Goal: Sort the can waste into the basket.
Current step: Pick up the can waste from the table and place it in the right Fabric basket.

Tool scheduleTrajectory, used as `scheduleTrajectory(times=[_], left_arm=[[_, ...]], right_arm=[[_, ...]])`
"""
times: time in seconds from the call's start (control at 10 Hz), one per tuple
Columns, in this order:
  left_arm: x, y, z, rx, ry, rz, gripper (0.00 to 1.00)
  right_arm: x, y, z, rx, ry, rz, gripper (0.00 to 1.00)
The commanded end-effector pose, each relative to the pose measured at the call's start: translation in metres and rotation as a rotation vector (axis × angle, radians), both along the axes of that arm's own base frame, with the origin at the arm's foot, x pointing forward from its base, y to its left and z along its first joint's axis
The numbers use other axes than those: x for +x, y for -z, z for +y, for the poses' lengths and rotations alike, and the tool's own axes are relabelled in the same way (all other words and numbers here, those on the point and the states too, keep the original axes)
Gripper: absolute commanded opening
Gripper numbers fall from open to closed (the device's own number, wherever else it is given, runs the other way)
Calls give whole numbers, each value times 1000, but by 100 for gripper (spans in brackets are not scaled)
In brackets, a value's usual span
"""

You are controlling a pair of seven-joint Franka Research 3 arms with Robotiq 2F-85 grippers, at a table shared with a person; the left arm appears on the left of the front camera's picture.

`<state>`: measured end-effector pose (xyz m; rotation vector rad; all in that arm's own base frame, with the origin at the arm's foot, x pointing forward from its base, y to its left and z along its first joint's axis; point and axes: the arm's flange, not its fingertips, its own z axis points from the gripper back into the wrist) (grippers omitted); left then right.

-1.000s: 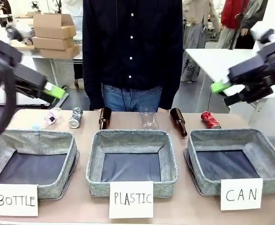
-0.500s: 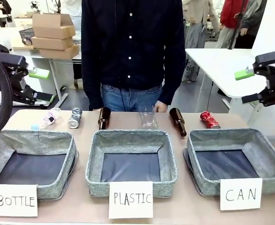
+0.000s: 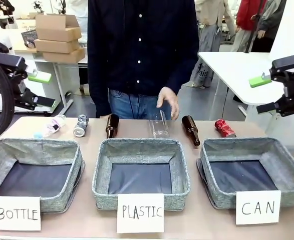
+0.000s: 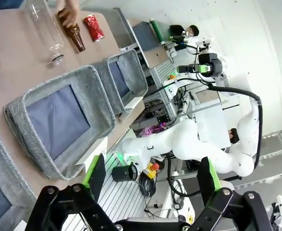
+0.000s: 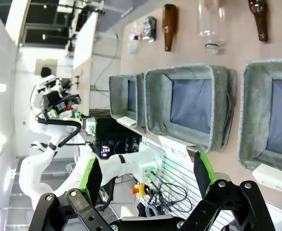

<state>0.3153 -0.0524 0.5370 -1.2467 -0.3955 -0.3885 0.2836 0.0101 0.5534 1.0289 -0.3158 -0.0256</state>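
The shiny red can (image 3: 225, 127) lies on the table behind the basket (image 3: 237, 144) fronted by the "CAN" card (image 3: 258, 206). The silver-grey can (image 3: 80, 125) lies far left, behind the "BOTTLE" basket. My left gripper (image 3: 44, 89) hangs open above the table's left end, nothing in it. My right gripper (image 3: 263, 93) hangs open above the right end, up and to the right of the red can. The left wrist view has the red can (image 4: 93, 27) beyond the basket (image 4: 140, 72). The right wrist view has the silver can (image 5: 149, 29) and the basket (image 5: 246, 110).
A person stands at the far side, one hand (image 3: 168, 102) over a clear plastic bottle (image 3: 159, 125). Two brown bottles (image 3: 111, 125) (image 3: 190, 129) and a crumpled plastic bottle (image 3: 51, 125) lie in the same row. The "PLASTIC" basket (image 3: 140, 146) and the "BOTTLE" basket (image 3: 34, 146) stand in front.
Both grippers have drawn back outward to the table's ends, staying open. The person's hand has come up over the clear bottle.
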Motion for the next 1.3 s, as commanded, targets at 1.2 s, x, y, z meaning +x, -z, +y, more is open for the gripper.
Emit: scheduleTrajectory(times=[1.2], left_arm=[[-8, -39, 13, 400, -18, 29, 100]], right_arm=[[2, 1, -4, -28, 18, 16, 100]])
